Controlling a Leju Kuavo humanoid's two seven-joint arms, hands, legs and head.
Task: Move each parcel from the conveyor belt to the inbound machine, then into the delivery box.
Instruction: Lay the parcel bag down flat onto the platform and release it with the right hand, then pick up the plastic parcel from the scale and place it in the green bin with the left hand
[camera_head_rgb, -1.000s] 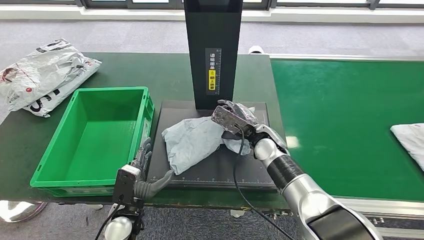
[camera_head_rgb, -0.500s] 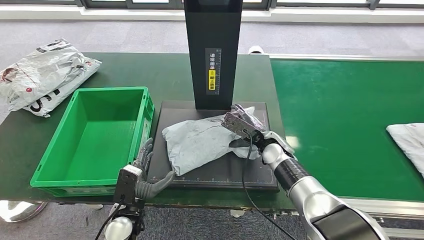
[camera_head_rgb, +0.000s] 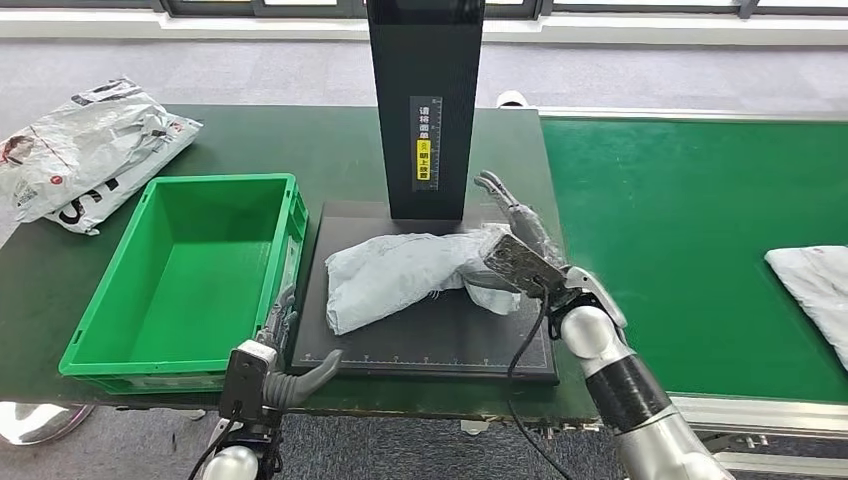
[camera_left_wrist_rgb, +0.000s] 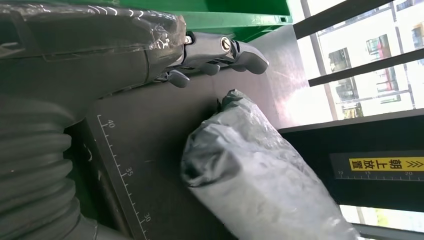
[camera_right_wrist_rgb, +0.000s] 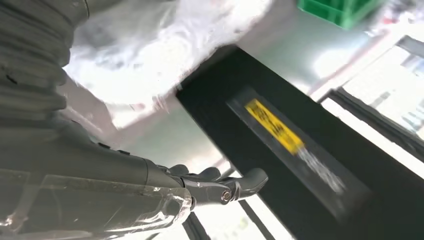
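Head view first: the grey parcel (camera_head_rgb: 405, 275) is bunched up on the black platform of the inbound machine (camera_head_rgb: 430, 340), right at the foot of its dark upright column. The right hand (camera_head_rgb: 512, 240) sits at the parcel's far end from the crate, fingers stretched out and apart, pointing up past the column base. It's let go, nothing in it, though the palm side looks to be touching or just beside the crumpled end of the bag. The left hand (camera_head_rgb: 290, 350) is down at the near corner of the platform, fingers spread, holding nothing, with the green delivery box (camera_head_rgb: 120, 355) right beside it. Another white parcel (camera_head_rgb: 815, 285) lies on the conveyor belt (camera_head_rgb: 690, 220), well out beyond the right hand.

Left wrist view: loose fingers (camera_left_wrist_rgb: 225, 50) over the ruler-marked platform, the parcel (camera_left_wrist_rgb: 255, 185) near but apart from them.

Right wrist view: blurry, but the fingers (camera_right_wrist_rgb: 235, 185) are free, parcel (camera_right_wrist_rgb: 145, 55) back by the wrist.
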